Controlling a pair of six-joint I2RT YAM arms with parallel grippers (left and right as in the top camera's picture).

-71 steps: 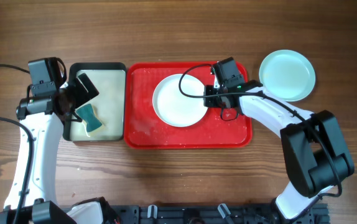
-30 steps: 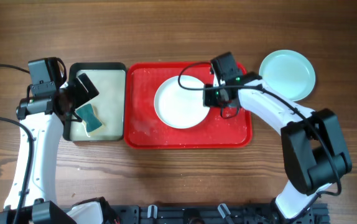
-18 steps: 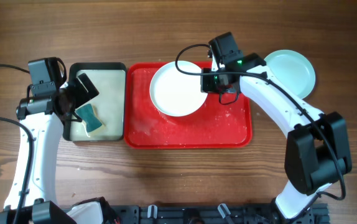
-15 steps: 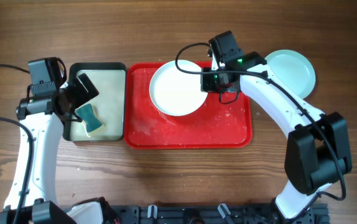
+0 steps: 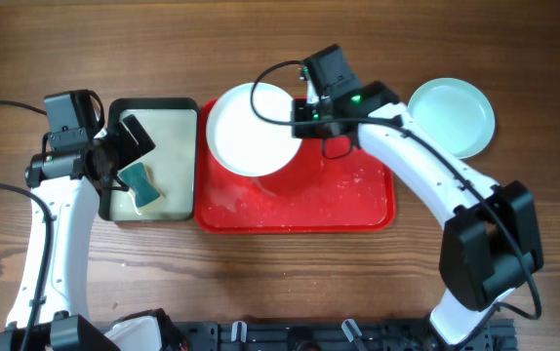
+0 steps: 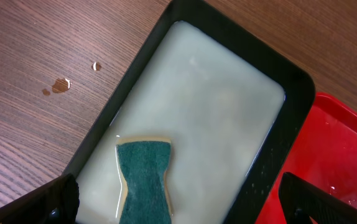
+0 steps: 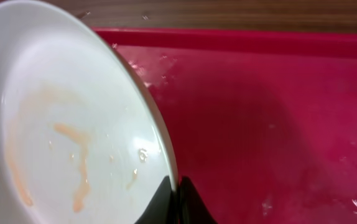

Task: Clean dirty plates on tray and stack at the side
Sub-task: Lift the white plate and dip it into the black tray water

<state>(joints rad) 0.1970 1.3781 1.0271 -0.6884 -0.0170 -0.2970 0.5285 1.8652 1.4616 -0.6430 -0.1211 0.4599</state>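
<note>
Right gripper (image 7: 173,199) pinches the white plate (image 7: 60,124) at its right rim: stiff, light, smeared, probably slippery. Left gripper (image 5: 132,144) gapes, empty.

From where I stand, two plates show: a white plate (image 5: 251,132) at twelve o'clock and a pale turquoise plate (image 5: 453,117) at two o'clock. Whether another lies beneath it, I can't tell. Two trays: a red tray (image 5: 339,200) in the centre and a black-rimmed tray (image 5: 153,102) at nine o'clock. One green sponge (image 5: 140,185). Two arms: left arm (image 5: 60,224) and right arm (image 5: 426,175).
</note>
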